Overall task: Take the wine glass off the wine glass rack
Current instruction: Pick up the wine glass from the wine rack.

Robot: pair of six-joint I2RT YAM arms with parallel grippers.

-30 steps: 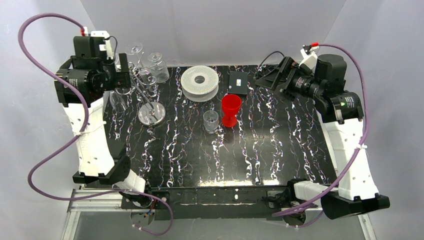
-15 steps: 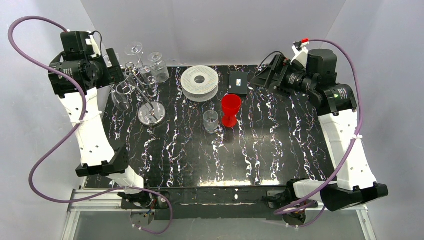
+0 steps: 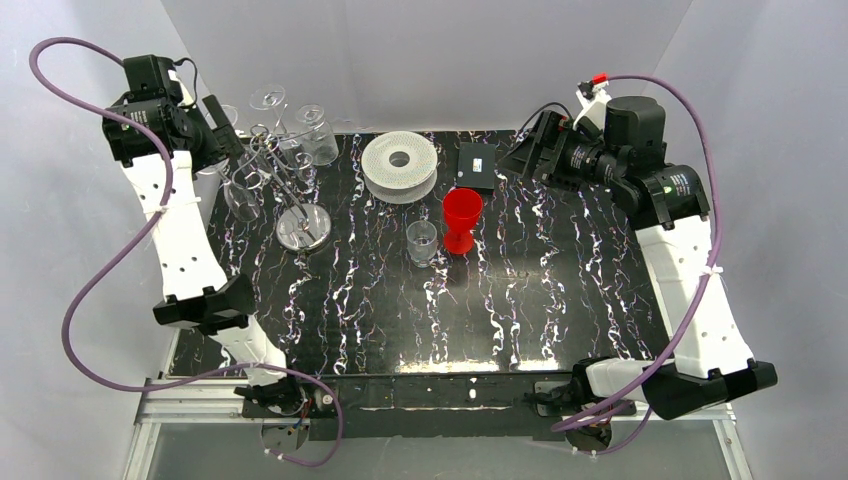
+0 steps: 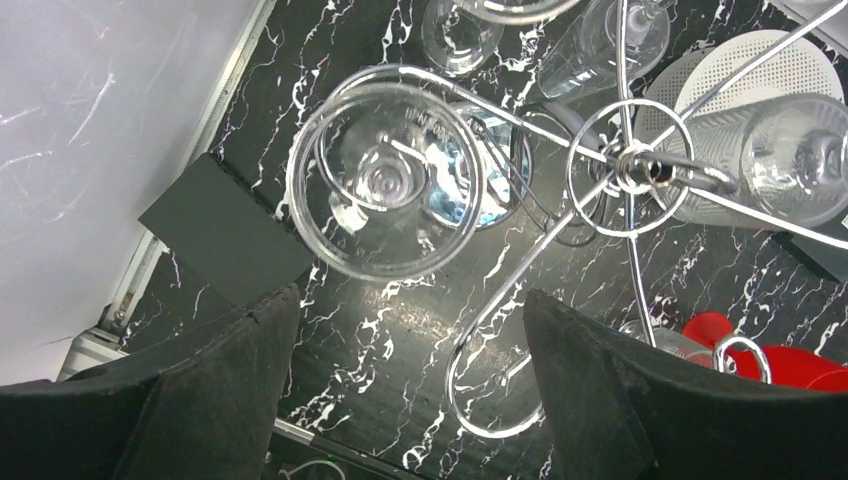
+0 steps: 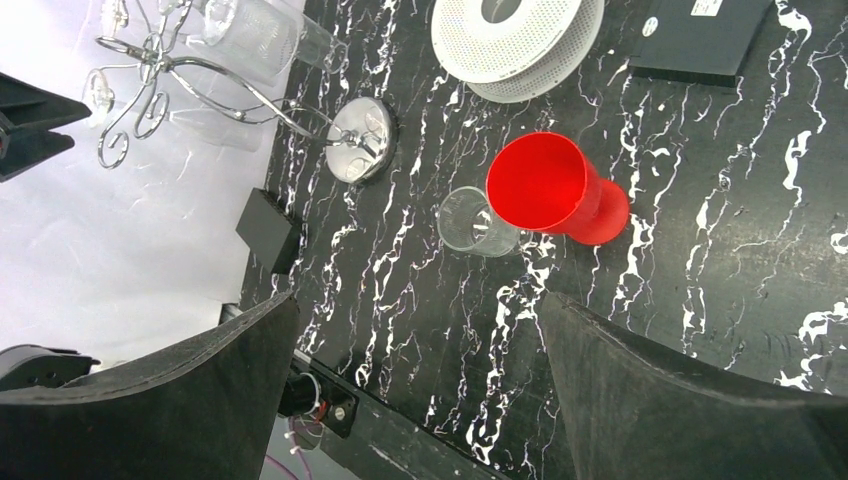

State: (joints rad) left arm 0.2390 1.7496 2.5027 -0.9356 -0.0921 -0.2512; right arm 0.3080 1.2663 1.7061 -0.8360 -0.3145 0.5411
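Progress check: the task is at the reach stage and nothing is off the rack yet. Target wine glass (image 4: 385, 180) hangs on a curved arm of the wine glass rack (image 3: 303, 228), on the rack's left side near the left edge of the tabletop (image 3: 520, 300). It looks upside down, foot up in the wire loop, bowl below. Up high beside the rack sits the left gripper (image 4: 408, 305), jaws wide apart with nothing between them. Its wrist view looks down on the glass's round foot, which lies ahead of the fingertips, not between them, with no contact I can see. Over on the other side the right gripper (image 5: 417, 300) is spread wide too and empty. It is well apart from the rack, above the far right of the tabletop, facing the red cup (image 5: 555, 185) and the small clear cup (image 5: 475, 222). On the far arms hang other glasses (image 3: 316, 132). Done, by my read: the left arm is lined up near the target glass. Left to do: bring the jaws around the stem or bowl, close, lift the foot clear of the wire hook, slide it out, and carry it away. Call it early, grasp not made. Nearby white spool (image 3: 399, 165) and black box (image 3: 476, 165) play no part.
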